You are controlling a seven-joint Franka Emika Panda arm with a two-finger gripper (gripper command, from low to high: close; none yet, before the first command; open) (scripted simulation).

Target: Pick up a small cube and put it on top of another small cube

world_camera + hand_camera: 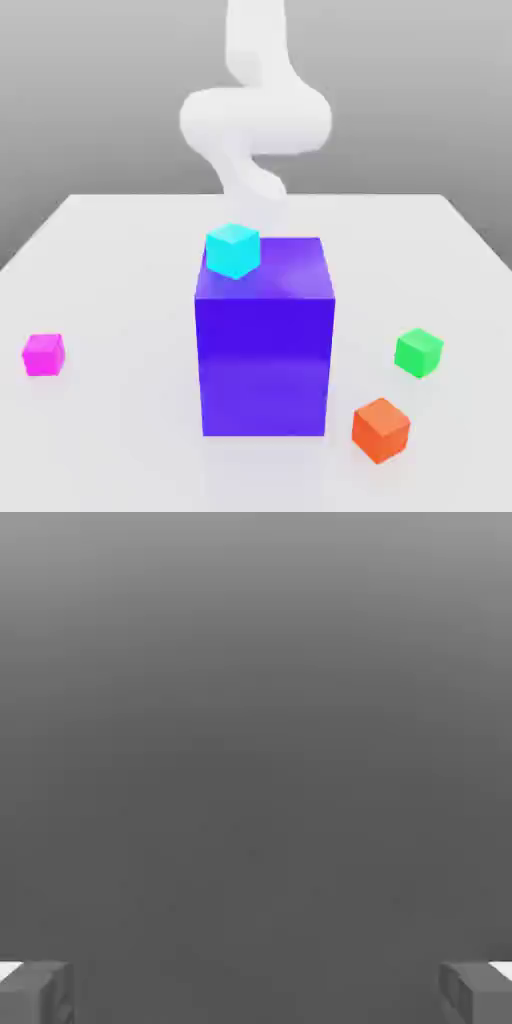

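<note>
The small magenta cube [44, 354] rests on the white table [120, 260] at the exterior view's left, well away from everything else. A green cube [418, 352] and an orange cube [381, 430] lie at the exterior view's right, close to each other. A cyan cube [233, 250] sits on the top rear-left corner of a tall violet-blue block [264, 350]. My white arm [255, 115] rises behind that block. In the hand view my gripper [256, 994] is open, its fingertips [35, 992] far apart with nothing between them, facing plain grey background.
The tall violet-blue block stands mid-table between the magenta cube and the green and orange cubes. The table's white surface runs on below the orange cube to the bottom of the exterior view.
</note>
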